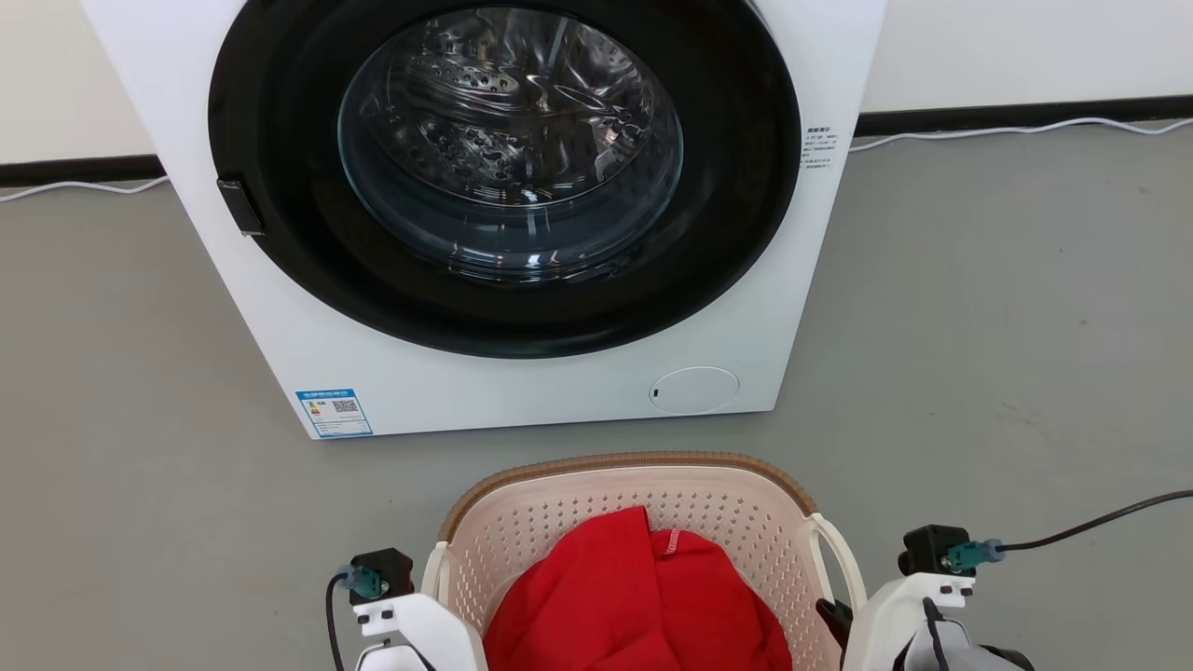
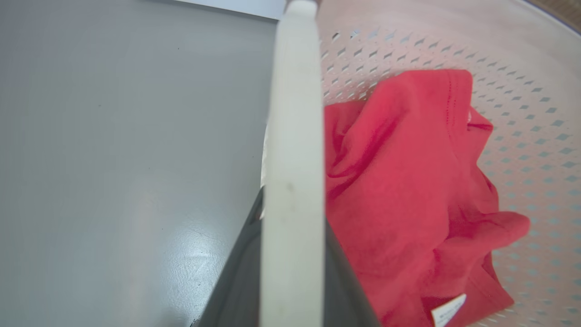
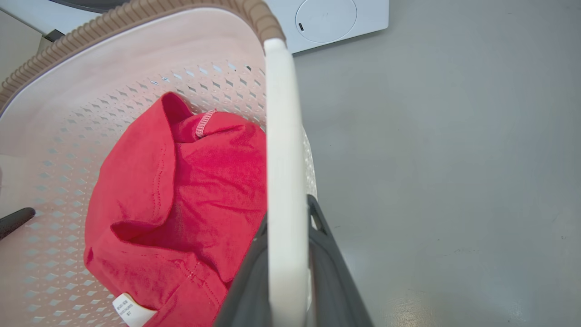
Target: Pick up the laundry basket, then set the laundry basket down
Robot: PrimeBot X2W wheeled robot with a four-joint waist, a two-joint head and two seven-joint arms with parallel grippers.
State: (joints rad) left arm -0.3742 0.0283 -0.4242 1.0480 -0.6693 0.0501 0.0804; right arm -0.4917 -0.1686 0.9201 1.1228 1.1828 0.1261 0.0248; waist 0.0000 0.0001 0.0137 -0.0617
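Note:
The laundry basket [image 1: 634, 463] is cream-white and perforated with a brown woven rim, low in the middle of the head view, in front of the washing machine. A red garment [image 1: 634, 596] lies inside it. My left gripper [image 1: 436, 596] is at the basket's left loop handle. In the left wrist view its dark fingers [image 2: 240, 272] are shut on the white handle [image 2: 292, 136]. My right gripper [image 1: 839, 615] is at the right handle. In the right wrist view its fingers [image 3: 329, 254] clamp that handle [image 3: 281, 136]. Whether the basket's bottom touches the floor is hidden.
The white washing machine [image 1: 820, 56], its round dark glass door shut, stands just beyond the basket. Grey floor [image 1: 1007, 354] spreads on both sides. White cables [image 1: 1007, 130] run along the wall's base. A black cable [image 1: 1100, 522] trails from my right wrist.

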